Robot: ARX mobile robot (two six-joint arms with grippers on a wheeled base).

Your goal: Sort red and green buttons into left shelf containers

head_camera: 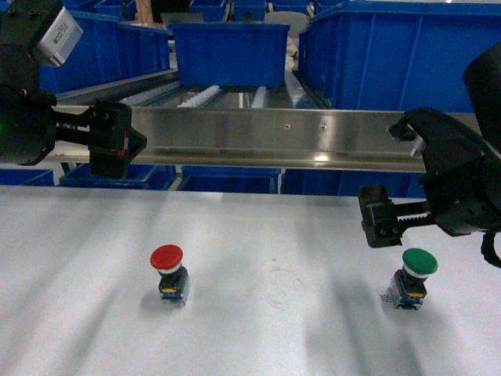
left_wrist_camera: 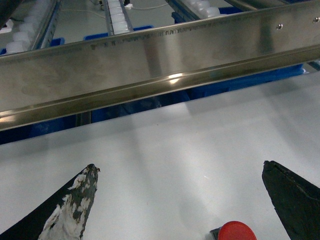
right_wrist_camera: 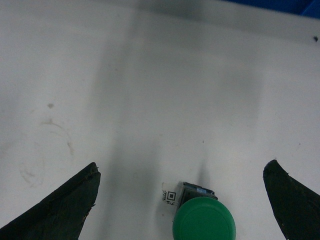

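The red button (head_camera: 167,271) stands upright on the white table, left of centre; its cap (left_wrist_camera: 237,231) shows at the bottom edge of the left wrist view. The green button (head_camera: 412,276) stands at the right, with its cap (right_wrist_camera: 204,218) low between the right fingers. My left gripper (head_camera: 125,141) hangs open, high over the table's far left and well above the red button. My right gripper (head_camera: 381,215) is open too, just above and left of the green button, touching nothing. Blue containers (head_camera: 228,52) sit on the shelf behind.
A shiny steel rail (head_camera: 274,137) runs across the shelf front at the table's far edge. More blue bins (head_camera: 391,55) fill the right of the shelf and the level below (head_camera: 227,180). A small QR label (right_wrist_camera: 170,195) lies beside the green button.
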